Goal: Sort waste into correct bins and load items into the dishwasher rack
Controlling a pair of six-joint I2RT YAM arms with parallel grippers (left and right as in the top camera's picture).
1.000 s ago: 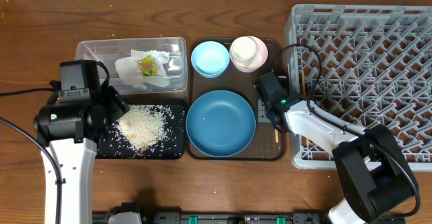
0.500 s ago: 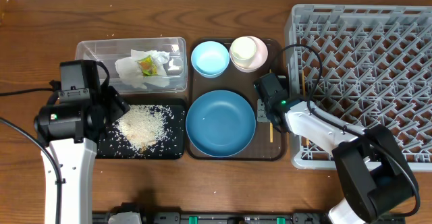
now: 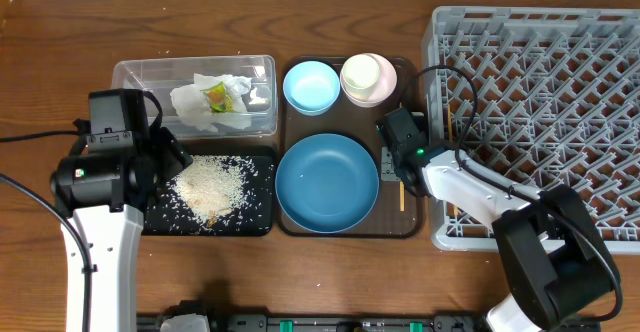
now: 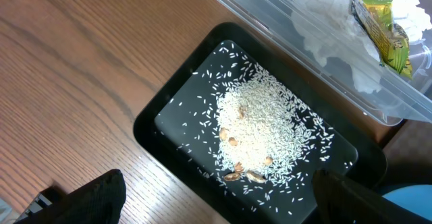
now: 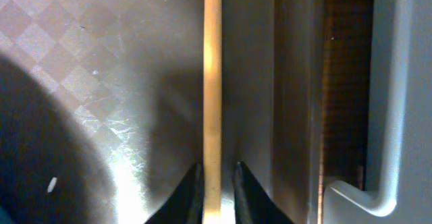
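My right gripper (image 3: 400,169) is closing on a thin wooden chopstick (image 5: 212,82) over the right strip of the brown serving tray (image 3: 395,227), beside the grey dishwasher rack (image 3: 540,122). The chopstick's end shows below the gripper in the overhead view (image 3: 402,196). My left gripper (image 4: 223,207) is open and empty above the left edge of the black tray (image 3: 262,224), which holds rice (image 3: 210,187). The clear tub (image 3: 130,72) holds the napkin (image 3: 200,107) and wrapper (image 3: 217,96). The dark-blue plate (image 3: 327,182), light-blue bowl (image 3: 311,86) and pink bowl (image 3: 385,84) sit on the serving tray.
A white cup (image 3: 361,73) sits inside the pink bowl. A few brown bits (image 4: 246,175) lie in the rice. The rack's wall (image 5: 398,82) is close on my right gripper's right side. Bare wood table lies left of the black tray (image 4: 67,82).
The chopstick has shifted a little to the left and now lies straight between my right gripper's fingers. The left arm has not moved.
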